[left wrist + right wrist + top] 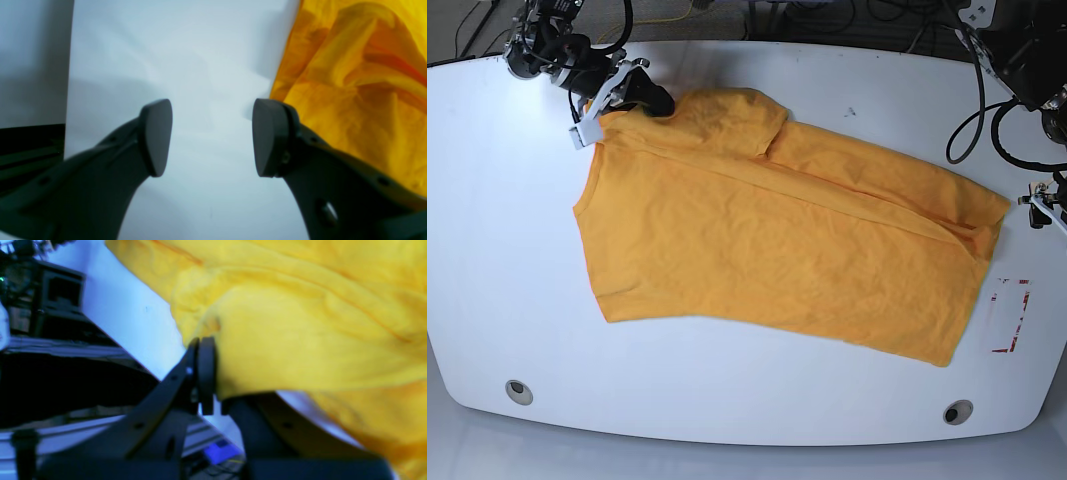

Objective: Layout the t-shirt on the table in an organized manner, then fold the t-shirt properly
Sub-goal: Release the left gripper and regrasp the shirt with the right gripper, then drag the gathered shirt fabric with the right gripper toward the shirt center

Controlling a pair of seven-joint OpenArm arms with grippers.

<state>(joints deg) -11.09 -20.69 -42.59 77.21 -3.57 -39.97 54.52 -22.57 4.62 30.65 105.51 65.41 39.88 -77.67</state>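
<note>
**Shirt spread at a slant, one corner pinched for straightening**

The surface [487,250] carries the t-shirt [767,250] across its middle, lying mostly flat but slanted from ten o'clock down to four o'clock, with a long crease along its upper half. That skew is probably why the right claw [213,373] sits at the ten o'clock corner, clamped tight on a bunch of shirt fabric, ready to tug it square. The left claw [211,136] waits at three o'clock just beside the shirt's edge, jaws spread wide over bare surface, holding nothing.
</note>
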